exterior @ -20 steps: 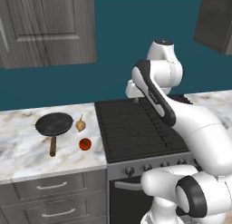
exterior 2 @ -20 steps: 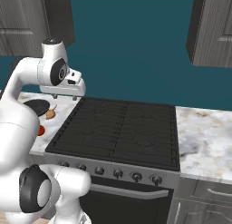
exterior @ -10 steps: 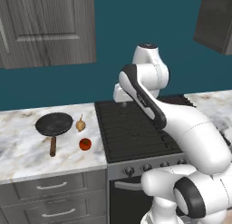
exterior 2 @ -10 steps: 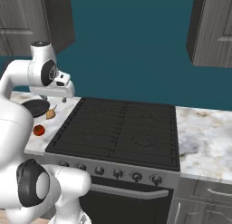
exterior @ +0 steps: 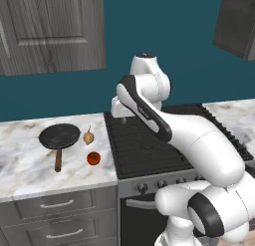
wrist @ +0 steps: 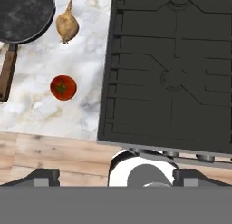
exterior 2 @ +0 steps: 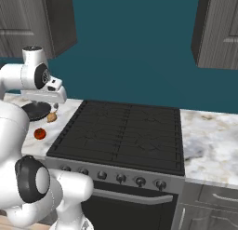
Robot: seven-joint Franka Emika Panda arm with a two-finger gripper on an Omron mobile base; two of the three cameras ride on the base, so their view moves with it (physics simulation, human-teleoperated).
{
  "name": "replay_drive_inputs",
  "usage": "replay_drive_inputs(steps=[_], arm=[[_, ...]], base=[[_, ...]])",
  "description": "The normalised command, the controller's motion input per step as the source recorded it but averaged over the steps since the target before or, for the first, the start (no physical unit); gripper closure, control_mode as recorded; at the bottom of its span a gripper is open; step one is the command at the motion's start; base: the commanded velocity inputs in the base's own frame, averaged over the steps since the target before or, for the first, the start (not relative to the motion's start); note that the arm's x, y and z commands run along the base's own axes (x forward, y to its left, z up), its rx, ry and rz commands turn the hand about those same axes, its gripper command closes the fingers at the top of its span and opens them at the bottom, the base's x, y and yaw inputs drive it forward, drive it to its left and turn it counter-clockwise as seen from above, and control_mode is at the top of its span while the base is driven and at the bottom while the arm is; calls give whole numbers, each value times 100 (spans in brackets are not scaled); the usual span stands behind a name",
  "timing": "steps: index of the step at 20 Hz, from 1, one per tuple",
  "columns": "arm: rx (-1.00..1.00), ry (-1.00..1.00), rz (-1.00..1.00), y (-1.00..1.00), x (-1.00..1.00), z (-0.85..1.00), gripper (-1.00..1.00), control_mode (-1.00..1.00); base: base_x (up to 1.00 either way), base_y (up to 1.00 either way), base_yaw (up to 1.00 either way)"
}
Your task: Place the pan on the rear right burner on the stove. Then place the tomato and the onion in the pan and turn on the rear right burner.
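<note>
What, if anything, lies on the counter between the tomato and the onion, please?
Nothing: in the hand view only bare marble counter separates the tomato from the onion. The pan sits off to the side, beside the onion.

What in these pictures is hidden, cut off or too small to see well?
- Pan: hand view, the top and left edges cut it off.
- Pan: right base view, the arm covers part of it.
- Stove right side: left base view, behind the arm.
- Stove knobs: right base view, too small to read their setting.
</note>
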Motion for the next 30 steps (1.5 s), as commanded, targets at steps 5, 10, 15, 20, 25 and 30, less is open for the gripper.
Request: replay_drive_inputs(steps=[5,10,15,20,25,30], arm=[[0,4,0,43,0,-16,-100,-100],[0,1,0,45,0,-19,-100,-100],[0,0,0,45,0,-18,-100,-100],[0,0,0,47,0,-21,-100,-100],[0,0,0,47,0,-22,-100,-100],[0,0,0,44,0,-24,-100,-100]], base=[[0,0,0],[0,0,0],[0,0,0],[0,0,0],[0,0,0],[0,0,0]])
